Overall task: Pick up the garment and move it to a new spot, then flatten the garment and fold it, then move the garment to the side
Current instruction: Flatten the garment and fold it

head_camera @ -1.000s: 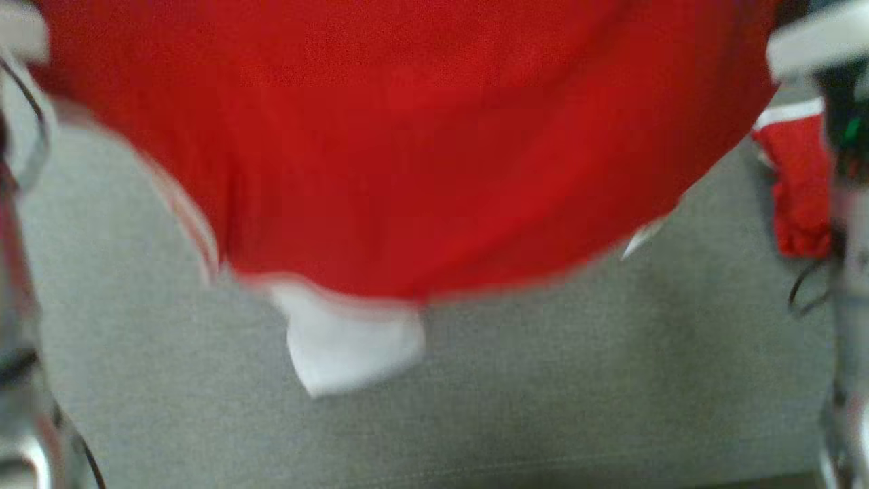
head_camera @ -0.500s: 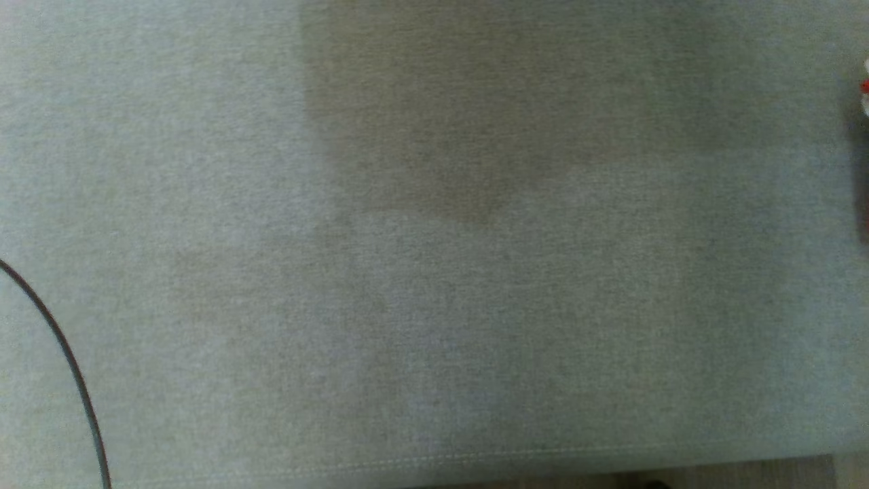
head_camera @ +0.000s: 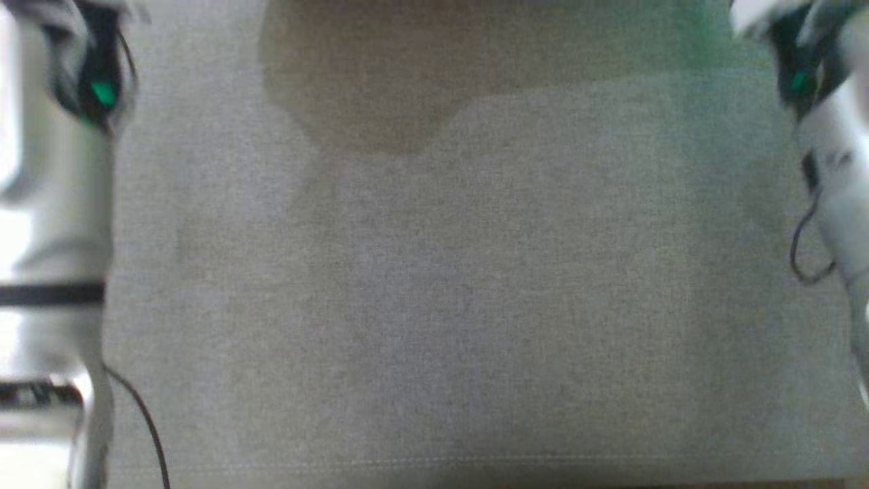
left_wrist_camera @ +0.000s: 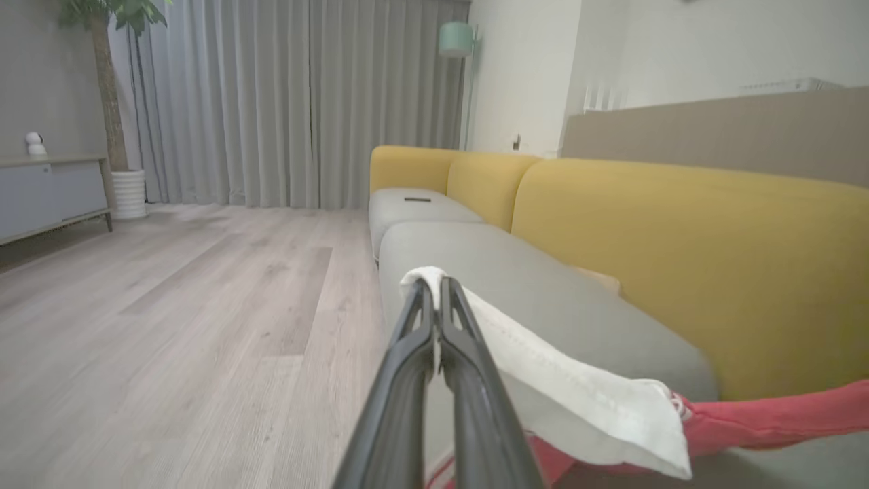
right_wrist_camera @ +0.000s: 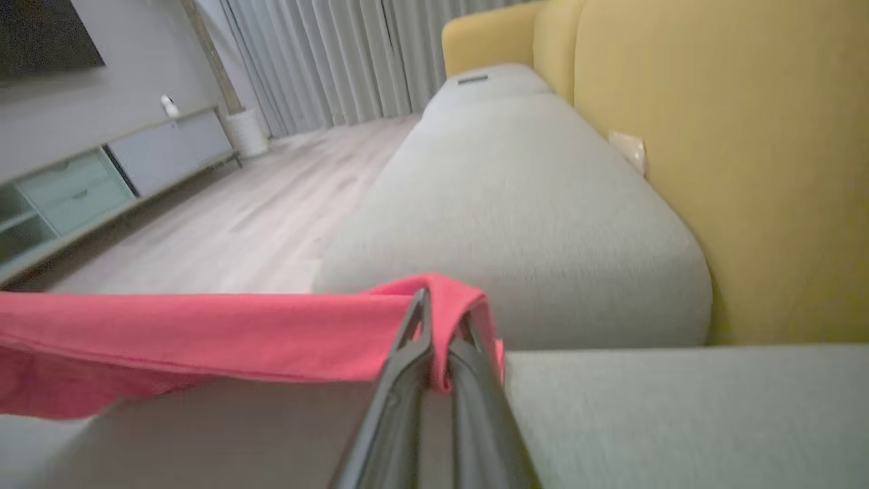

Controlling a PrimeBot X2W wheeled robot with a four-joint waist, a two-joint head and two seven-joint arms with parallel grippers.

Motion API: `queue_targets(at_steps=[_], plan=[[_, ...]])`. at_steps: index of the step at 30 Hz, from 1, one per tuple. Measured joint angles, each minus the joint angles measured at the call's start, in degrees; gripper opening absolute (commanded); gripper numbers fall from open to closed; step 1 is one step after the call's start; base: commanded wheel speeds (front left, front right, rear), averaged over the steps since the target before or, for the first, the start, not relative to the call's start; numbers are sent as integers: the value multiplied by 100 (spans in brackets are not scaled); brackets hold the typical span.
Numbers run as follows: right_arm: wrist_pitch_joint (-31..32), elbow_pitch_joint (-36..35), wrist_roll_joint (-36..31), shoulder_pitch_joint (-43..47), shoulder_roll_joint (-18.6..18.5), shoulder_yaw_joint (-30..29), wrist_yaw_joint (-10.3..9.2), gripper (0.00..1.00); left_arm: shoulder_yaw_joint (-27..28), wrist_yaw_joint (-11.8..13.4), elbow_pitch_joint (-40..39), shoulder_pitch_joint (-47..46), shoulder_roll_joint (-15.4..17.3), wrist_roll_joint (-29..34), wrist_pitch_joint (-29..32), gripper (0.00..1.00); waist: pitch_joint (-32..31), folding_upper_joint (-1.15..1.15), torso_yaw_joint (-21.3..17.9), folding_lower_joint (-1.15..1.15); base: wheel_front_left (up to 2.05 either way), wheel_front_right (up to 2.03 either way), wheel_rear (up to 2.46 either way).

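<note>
The robot has the red cloth garment strung out between its two arms, above the grey fabric sofa seat.

The left end effector is pinched tight on a white band at one edge of the garment. The band bunches over the tips of the dark fingers and trails off to the right in that wrist view, where it joins the red cloth.

The right end effector is closed on a fold of the red cloth. The fold humps up over its fingertips, and from there the cloth runs off in a sagging strip to the left of that wrist view. A shadow falls on the cushion beneath it. I cannot tell whether the lowest part of the garment touches the seat.

From the head camera, the pale left forearm stands at the left edge and the pale right forearm at the right, well apart. The grey seat lies between them, with a dark shadow near the top.

Behind the seat rises the mustard-yellow sofa backrest. To the other side lie a pale wooden floor and long grey curtains.
</note>
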Motion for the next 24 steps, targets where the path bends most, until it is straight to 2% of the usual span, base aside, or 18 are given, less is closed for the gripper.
queue_targets(at_steps=[4,7,15,24], plan=[[276,20,265,620,-121,571,0,0,-181,1,-229,955,21,56,0,0,-236,0,38,0,0,0,0],[580,-145,586,1088,-234,1016,0,0,-435,0,-625,1670,156,149,0,0,-453,0,49,0,0,0,0],[1128,-956,1233,2073,-1095,2212,0,0,-861,0,-1149,3307,501,65,1,0,-1109,0,114,-1,0,0,0],[1627,-1859,1978,2824,-1820,3232,0,0,-1606,0,-1555,4353,1082,41,1,0,-1759,0,169,-1,0,0,0]])
